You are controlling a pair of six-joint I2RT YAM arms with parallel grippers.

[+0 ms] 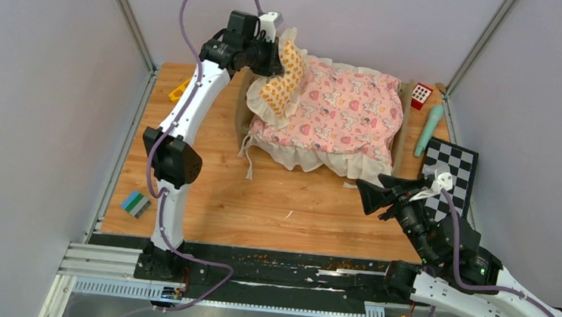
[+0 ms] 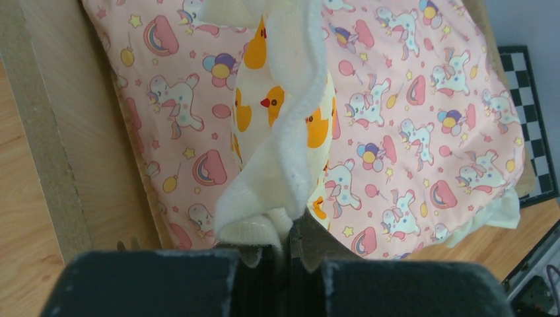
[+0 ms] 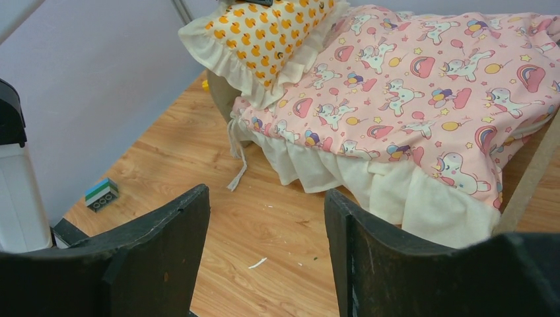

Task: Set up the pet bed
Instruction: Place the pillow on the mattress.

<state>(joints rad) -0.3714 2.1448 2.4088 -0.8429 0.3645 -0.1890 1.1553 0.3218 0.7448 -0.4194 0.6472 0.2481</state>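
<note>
Left gripper (image 2: 287, 243): pinched on frill of pillow (image 1: 284, 83), held tilted over head end of pet bed (image 1: 401, 130). Bed directly below, long axis left-right, quilt (image 1: 342, 110) spread on top; way down unobstructed. Right gripper (image 1: 372, 198): spread, empty, off bed's near foot corner. Red block (image 1: 421, 95), teal tool (image 1: 429, 130) beyond foot end.

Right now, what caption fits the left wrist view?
The left claw pinches the pillow by its frill, holding it over the quilt.
</note>
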